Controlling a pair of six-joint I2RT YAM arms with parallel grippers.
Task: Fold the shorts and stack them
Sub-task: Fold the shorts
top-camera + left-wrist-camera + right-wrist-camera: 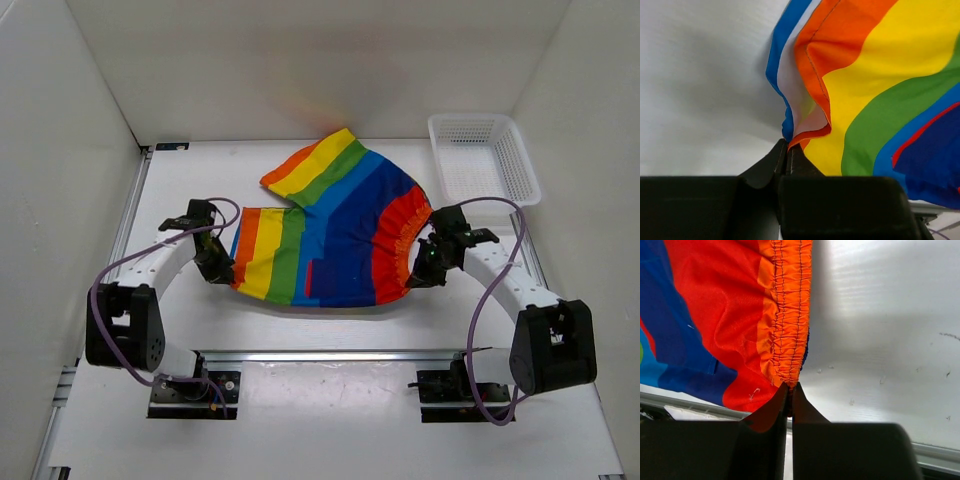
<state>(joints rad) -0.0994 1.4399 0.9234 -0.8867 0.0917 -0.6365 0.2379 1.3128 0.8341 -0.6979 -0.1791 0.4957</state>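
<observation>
The shorts (330,235) lie spread on the white table (190,190) between the two arms, with the gathered orange-red waistband (398,245) to the right and the two legs to the left. One leg reaches toward the far wall and the other lies nearer the arm bases. The left gripper (216,262) sits at the near leg's outer edge. In its wrist view the fingers (765,167) are pressed together on the hem where the orange and blue stripes fold over a white lining (795,85). The right gripper (420,272) sits at the near end of the waistband. Its wrist view shows the jaws closed tight, pinching the puckered orange band (787,315) at its lower tip, with red and blue cloth falling away to the left. A white mesh basket (483,155) stands at the far right corner of the table, near the shorts but apart from them.
</observation>
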